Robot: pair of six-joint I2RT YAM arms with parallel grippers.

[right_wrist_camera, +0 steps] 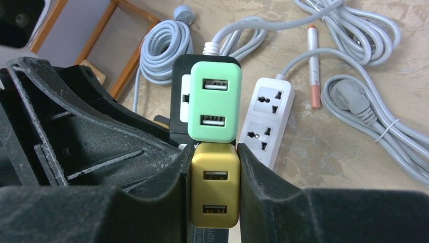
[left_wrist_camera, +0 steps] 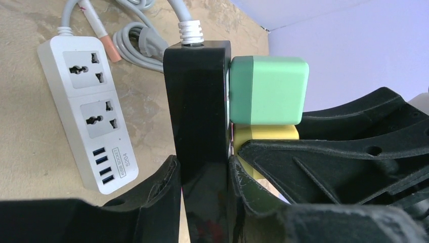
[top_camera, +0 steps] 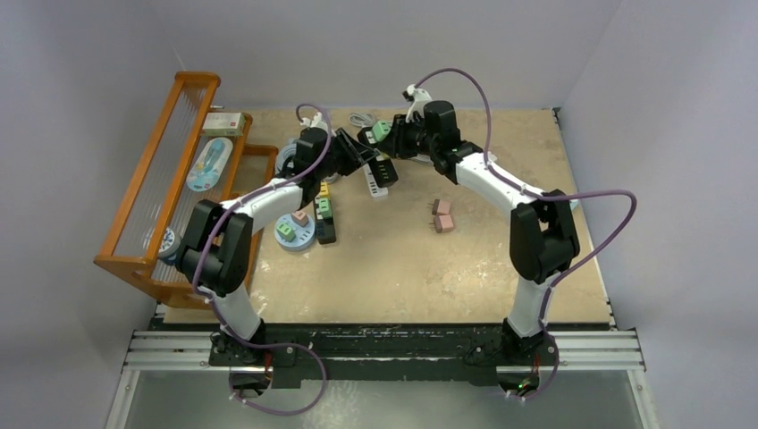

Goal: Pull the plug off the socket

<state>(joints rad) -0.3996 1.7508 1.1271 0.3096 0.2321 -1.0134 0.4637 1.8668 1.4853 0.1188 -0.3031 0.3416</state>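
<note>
A black socket strip is held up off the table, and my left gripper is shut on its body. Two plugs sit side by side in its face: a mint-green USB plug and a mustard-yellow one. My right gripper is shut on the yellow plug, a finger pressed on each side. In the top view the two grippers meet at the back centre of the table, left and right, with the green plug showing between them.
A white power strip lies on the table just below the held strip. Coiled grey cables and a pink-tipped pen lie behind. A wooden rack stands left; a second black strip with plugs, a round blue socket and pink blocks lie nearer.
</note>
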